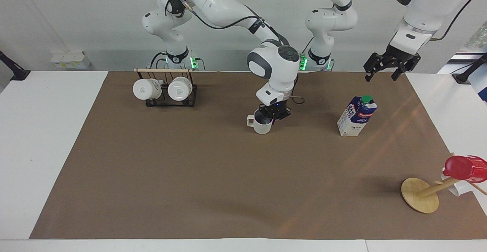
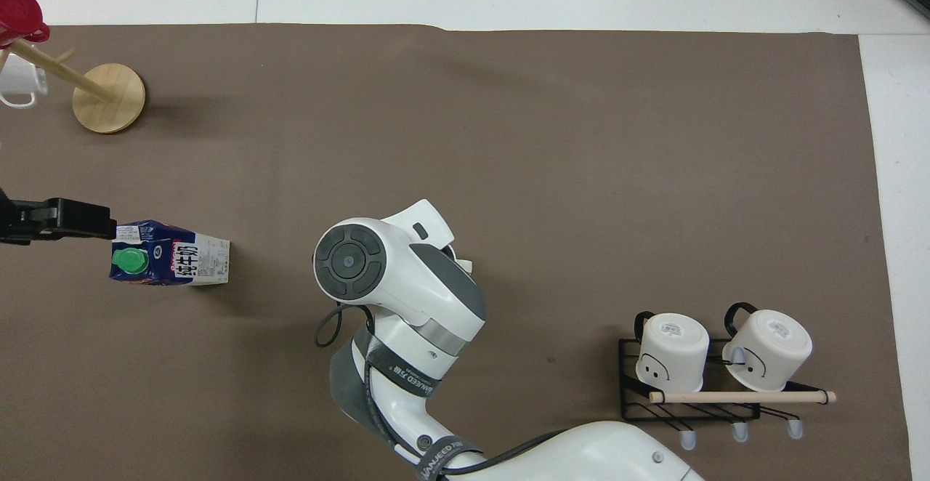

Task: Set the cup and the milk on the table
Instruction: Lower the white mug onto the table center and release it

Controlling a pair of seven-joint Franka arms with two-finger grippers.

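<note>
Facing view
Cup: I saw the cup (image 1: pixel 262 125) standing upright on the brown paper sheet (image 1: pixel 213 176) of the table (image 1: pixel 45 130), its handle turned toward the right arm's end, beside the milk and well apart from it.
Right gripper: my right gripper (image 1: pixel 272 117) sat low at the cup's rim, on the side toward the milk; its fingers pinched that rim, one tip inside the cup.
Milk: the milk (image 1: pixel 357 115) stood on the paper, green cap up, on the cup's side toward the left arm's end.
Left gripper: my left gripper (image 1: pixel 383 71) hung in the air, waiting, over the paper's edge close to the robots, well apart from the cup; its fingers were spread wide and held nothing.
Mug rack: a black wire rack (image 1: pixel 167 92) with two white mugs (image 1: pixel 163 89) stood nearer to the robots than the cup, toward the right arm's end.
Wooden stand: a wooden stand (image 1: pixel 420 195) with a red cup (image 1: pixel 465 168) stood farther from the robots than the cup.

Overhead view
Cup: the right arm (image 2: pixel 407 285) hid the cup and the right gripper from me.
Milk: the milk (image 2: pixel 169 262) lay in plain sight beside that arm.
Left gripper: only its dark tip (image 2: pixel 54 219) showed, just beside the milk's cap end.
</note>
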